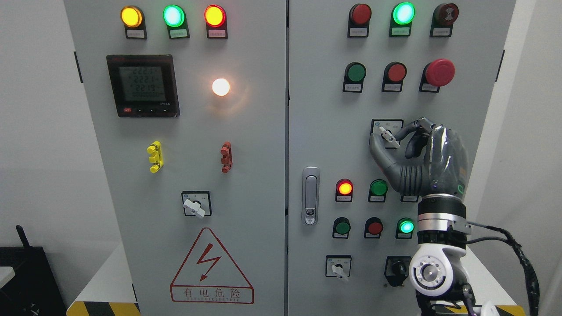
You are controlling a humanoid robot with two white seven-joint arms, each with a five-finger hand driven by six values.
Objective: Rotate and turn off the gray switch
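I have the right hand (421, 153) curled with thumb and fingertips pinching the gray switch (389, 137), at two o'clock from the door latch (311, 195); I expect a stiff, detented, slippery little lever, best gripped across its flats

White walls (35, 131) either side of a grey cabinet (246, 175). Black box (26, 281) lower left. Yellow-black hazard tape (103, 308) along the base.
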